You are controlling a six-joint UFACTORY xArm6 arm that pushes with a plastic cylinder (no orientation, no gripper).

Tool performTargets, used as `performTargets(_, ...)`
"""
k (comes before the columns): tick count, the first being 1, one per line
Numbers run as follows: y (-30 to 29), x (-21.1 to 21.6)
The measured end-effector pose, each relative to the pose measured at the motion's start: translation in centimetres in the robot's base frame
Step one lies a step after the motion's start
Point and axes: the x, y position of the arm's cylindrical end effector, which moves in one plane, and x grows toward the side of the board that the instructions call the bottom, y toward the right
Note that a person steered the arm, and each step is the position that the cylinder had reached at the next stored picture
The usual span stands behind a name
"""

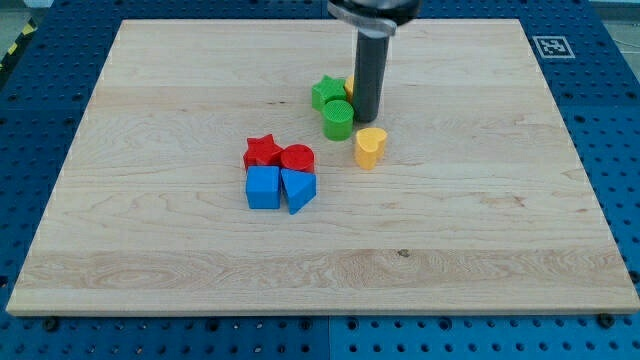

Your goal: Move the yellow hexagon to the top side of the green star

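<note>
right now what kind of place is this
Probably a robotics lab bench: a wooden board on a blue perforated table, a printed marker tag, and small coloured blocks such as the green star.

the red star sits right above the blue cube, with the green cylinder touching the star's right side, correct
Not quite. In the camera view the red star does sit above the blue cube, but the block touching its right side is the red cylinder. The green cylinder stands apart, further up.

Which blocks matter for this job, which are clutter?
Job: green star block; yellow hexagon block, mostly hidden behind my tip.
Clutter: green cylinder, yellow heart-like block, red star, red cylinder, blue cube, blue wedge.
</note>
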Motion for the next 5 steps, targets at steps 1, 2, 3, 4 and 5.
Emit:
performTargets(1,0.0,-1.8)
performTargets(2,2.8,-2.7)
performTargets(3,5.3,-2.7)
performTargets(4,3.8,-5.9)
performTargets(5,0.6,-6.6)
